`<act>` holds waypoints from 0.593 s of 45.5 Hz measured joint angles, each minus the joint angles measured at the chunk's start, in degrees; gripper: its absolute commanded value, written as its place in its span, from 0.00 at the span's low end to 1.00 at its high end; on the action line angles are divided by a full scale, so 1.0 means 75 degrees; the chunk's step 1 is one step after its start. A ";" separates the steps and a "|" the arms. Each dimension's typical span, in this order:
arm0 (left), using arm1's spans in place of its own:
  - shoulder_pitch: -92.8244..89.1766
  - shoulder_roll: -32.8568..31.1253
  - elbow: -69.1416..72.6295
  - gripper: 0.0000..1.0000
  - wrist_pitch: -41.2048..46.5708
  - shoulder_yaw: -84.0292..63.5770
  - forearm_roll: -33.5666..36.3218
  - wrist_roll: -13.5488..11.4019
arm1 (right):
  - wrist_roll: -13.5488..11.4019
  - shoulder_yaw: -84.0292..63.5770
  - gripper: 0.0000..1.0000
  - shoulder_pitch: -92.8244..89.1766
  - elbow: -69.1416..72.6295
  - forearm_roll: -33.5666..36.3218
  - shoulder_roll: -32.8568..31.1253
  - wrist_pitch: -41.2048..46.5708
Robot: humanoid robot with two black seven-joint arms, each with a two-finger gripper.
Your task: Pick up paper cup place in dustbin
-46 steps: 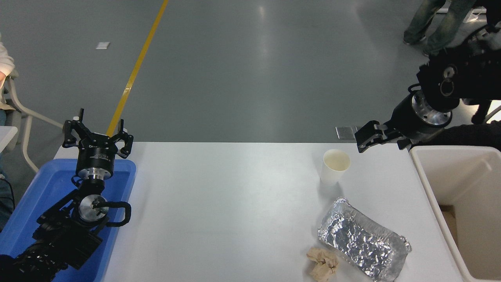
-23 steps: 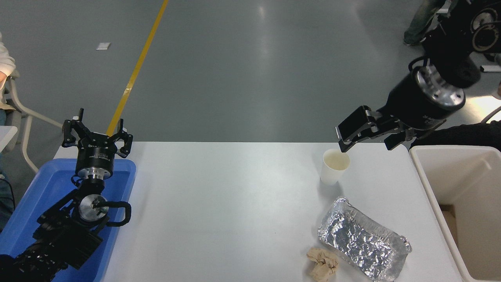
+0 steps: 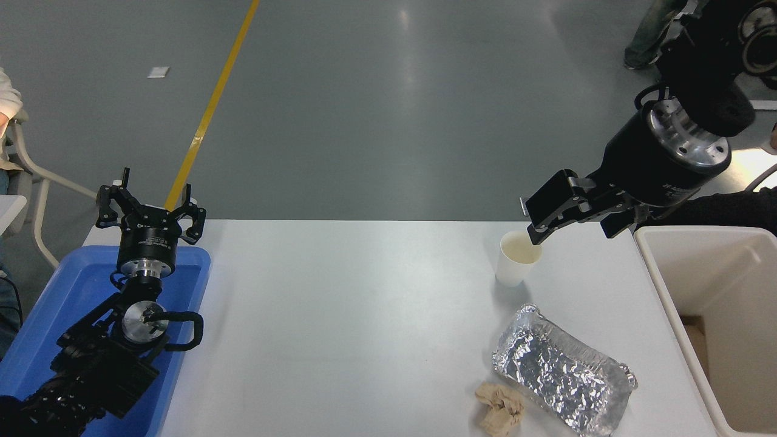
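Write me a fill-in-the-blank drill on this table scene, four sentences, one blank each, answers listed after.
1. The paper cup stands upright on the white ____.
2. The left gripper is parked over the ____ tray.
3. The crumpled tan paper wad lies beside the ____ container.
4. The dustbin sits at the table's ____ edge, and the right gripper is high above the table.

Answers: table; blue; foil; right

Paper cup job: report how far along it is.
Done: nothing binned; the dustbin holds no cup. In hand: the right gripper is open, well higher than the paper cup, which stands upright on the table. Left: grip, lift, carry, drop. The left gripper is parked over the blue tray.
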 measured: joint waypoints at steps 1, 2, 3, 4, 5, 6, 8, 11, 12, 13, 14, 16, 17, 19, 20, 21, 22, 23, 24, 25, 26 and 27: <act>0.0000 0.0000 0.0001 0.99 0.0000 0.0000 0.0000 0.0000 | 0.0001 0.0009 1.00 -0.0133 -0.0094 -0.0019 0.0047 -0.0147; -0.0001 0.0000 0.0002 0.99 0.0001 0.0000 -0.0002 0.0000 | -0.0002 0.0013 1.00 -0.0289 -0.0210 -0.0044 0.0104 -0.0316; -0.0002 0.0000 0.0001 0.99 0.0001 -0.0001 0.0000 0.0000 | -0.0010 0.0015 1.00 -0.0520 -0.0386 -0.0074 0.0185 -0.0565; -0.0002 -0.0001 0.0001 0.99 0.0001 0.0000 -0.0002 0.0000 | -0.0013 0.0018 1.00 -0.0670 -0.0503 -0.0090 0.0237 -0.0708; -0.0002 0.0000 0.0001 0.99 0.0001 -0.0001 0.0001 0.0000 | -0.0017 0.0025 1.00 -0.0833 -0.0633 -0.0103 0.0286 -0.0855; -0.0002 0.0000 0.0001 0.99 0.0001 -0.0001 -0.0001 0.0000 | -0.0033 0.0028 1.00 -0.1077 -0.0826 -0.0127 0.0357 -0.1079; -0.0003 0.0000 0.0001 0.99 0.0001 -0.0001 0.0002 0.0000 | -0.0050 0.0033 1.00 -0.1406 -0.1111 -0.0156 0.0444 -0.1352; -0.0006 0.0000 0.0000 0.99 0.0001 -0.0001 0.0007 0.0000 | -0.0078 0.0043 0.99 -0.2004 -0.1621 -0.0237 0.0555 -0.1802; -0.0006 0.0000 0.0000 0.99 0.0001 -0.0001 0.0007 0.0000 | -0.0085 0.0044 0.99 -0.2204 -0.1779 -0.0277 0.0585 -0.1945; -0.0007 0.0000 -0.0001 0.99 0.0001 -0.0001 0.0008 0.0000 | -0.0097 0.0047 0.99 -0.2484 -0.1995 -0.0342 0.0619 -0.2145; -0.0007 0.0000 0.0000 0.99 0.0001 -0.0001 0.0007 0.0000 | -0.0102 0.0047 0.99 -0.2662 -0.2129 -0.0381 0.0640 -0.2262; -0.0006 0.0001 0.0000 0.99 0.0001 -0.0001 0.0007 0.0000 | -0.0106 0.0055 0.99 -0.3104 -0.2450 -0.0502 0.0685 -0.2576; -0.0008 0.0000 -0.0002 0.99 0.0000 -0.0001 0.0009 0.0000 | -0.0114 0.0059 0.99 -0.3277 -0.2576 -0.0551 0.0699 -0.2699; -0.0007 0.0000 0.0000 0.99 0.0000 -0.0001 0.0007 0.0000 | -0.0120 0.0070 0.99 -0.3637 -0.2804 -0.0647 0.0726 -0.2943; -0.0008 0.0000 0.0000 0.99 0.0000 -0.0001 0.0008 0.0000 | -0.0125 0.0082 0.99 -0.3889 -0.2957 -0.0709 0.0743 -0.3113; -0.0008 0.0000 0.0000 0.99 0.0000 -0.0001 0.0007 0.0000 | -0.0126 0.0092 0.99 -0.4043 -0.3048 -0.0741 0.0753 -0.3209; -0.0008 0.0000 0.0000 0.99 0.0000 -0.0001 0.0008 0.0000 | -0.0128 0.0108 0.99 -0.4196 -0.3135 -0.0773 0.0761 -0.3298; -0.0007 0.0000 0.0000 0.99 -0.0001 -0.0001 0.0008 0.0000 | -0.0128 0.0143 0.99 -0.4418 -0.3266 -0.0815 0.0772 -0.3434; -0.0008 0.0000 -0.0001 0.99 -0.0003 -0.0001 0.0008 0.0000 | -0.0132 0.0165 0.99 -0.4566 -0.3357 -0.0843 0.0780 -0.3518; -0.0008 0.0000 0.0000 0.99 -0.0003 -0.0001 0.0008 0.0000 | -0.0134 0.0196 0.99 -0.4714 -0.3440 -0.0864 0.0788 -0.3594; -0.0008 0.0000 0.0000 0.99 -0.0004 -0.0001 0.0008 0.0000 | -0.0138 0.0251 0.99 -0.4933 -0.3566 -0.0896 0.0798 -0.3711; -0.0008 0.0000 0.0000 0.99 -0.0005 -0.0001 0.0009 0.0000 | -0.0139 0.0289 0.99 -0.5074 -0.3654 -0.0915 0.0806 -0.3783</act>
